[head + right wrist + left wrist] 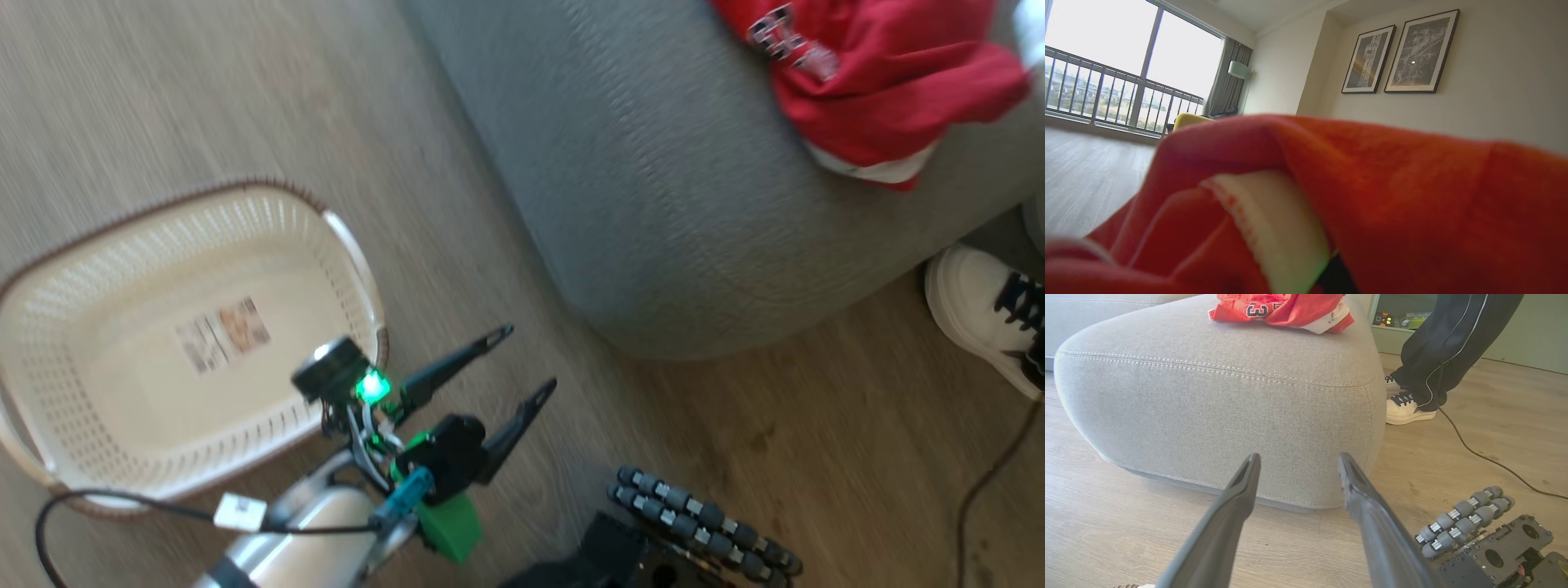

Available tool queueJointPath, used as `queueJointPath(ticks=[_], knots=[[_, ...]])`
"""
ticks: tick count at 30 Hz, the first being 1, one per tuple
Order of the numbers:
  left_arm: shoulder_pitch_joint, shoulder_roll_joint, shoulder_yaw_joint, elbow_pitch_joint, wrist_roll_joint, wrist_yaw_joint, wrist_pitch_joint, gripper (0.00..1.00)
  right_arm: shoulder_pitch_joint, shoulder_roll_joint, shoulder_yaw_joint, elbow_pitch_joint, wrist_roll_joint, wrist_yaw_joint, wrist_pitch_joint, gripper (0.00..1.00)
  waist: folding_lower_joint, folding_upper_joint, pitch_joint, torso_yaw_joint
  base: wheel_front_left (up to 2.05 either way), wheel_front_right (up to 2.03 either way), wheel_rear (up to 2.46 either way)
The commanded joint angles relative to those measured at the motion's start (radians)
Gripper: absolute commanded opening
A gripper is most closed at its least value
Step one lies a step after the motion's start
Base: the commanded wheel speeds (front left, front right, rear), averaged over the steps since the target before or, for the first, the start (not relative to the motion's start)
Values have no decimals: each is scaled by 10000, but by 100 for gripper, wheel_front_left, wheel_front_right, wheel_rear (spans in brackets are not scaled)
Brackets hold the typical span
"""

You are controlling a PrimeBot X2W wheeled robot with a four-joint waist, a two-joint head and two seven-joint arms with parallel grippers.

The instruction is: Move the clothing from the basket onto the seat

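The left gripper (529,357) is hanging over the wood-look floor (204,98), its two long dark fingers (1237,506) spread wide with nothing between them. Just behind it and to its left, the small cream plastic laundry basket with perforated sides and a brown woven-look rim (122,245) is sitting on the floor, baring only the label (222,333) on its bottom. Close on the gripper's right, the robot's own grey roller wheels (1466,516) are resting on the boards.

Straight ahead of the fingertips, the large light-grey upholstered seat cushion with a rounded corner and pale double stitching (1216,412) is facing the gripper. Further on, up on its top, the bright-red fabric clothing with white bands (1286,310) is lying in a heap. Beyond the cushion's far corner, a person's dark trouser leg (1449,343) and white shoe (1406,410) are standing near a thin cable (1478,455).

The right gripper (1336,277) is showing as a dark sliver beneath red cloth pressed close to its camera, so whether it is gripping cannot be told.

Judging by the bare basket, the transfer is at its last step, setting the garment down. The next move probably calls for the right fingers to let go and draw back without dragging cloth off the edge.
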Motion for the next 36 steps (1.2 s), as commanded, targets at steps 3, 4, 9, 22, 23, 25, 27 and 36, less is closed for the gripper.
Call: queueJointPath(ticks=[3,4,9,22,23,25,27,36], knots=[[-386,175,124,-520,87,178,-49,100,-873,-292,-758,651,471,-4,-19,0,-4,0,1128,532,0,0,0],[-459,216,121,-557,79,226,-49,100,-1054,-377,-892,978,380,-4,-19,0,-4,0,1262,615,0,0,0],[-709,352,135,-699,38,476,-49,100,-1751,-603,-1215,2177,-191,-4,-19,0,-4,0,1720,926,0,0,0],[-1112,400,-236,-881,-175,970,-49,100,-3570,-898,-764,7591,-1438,-4,-19,0,-4,0,2347,1534,0,0,0],[-1145,394,-266,-871,-197,991,-49,100,-3561,-894,-691,7919,-1553,-4,-19,0,-4,0,2343,1559,0,0,0],[-1219,368,-345,-837,-220,1027,-49,100,-3543,-865,-610,8568,-1672,-4,-19,0,-4,0,2288,1619,0,0,0],[-1286,311,-399,-833,-268,1086,-49,100,-3584,-931,-533,9147,-1754,-4,-19,0,-4,0,2234,1672,0,0,0],[-1374,321,-516,-751,-467,1216,-49,100,-3963,-1208,-362,9977,-1883,-4,-19,100,-4,0,1996,1668,0,0,0]])
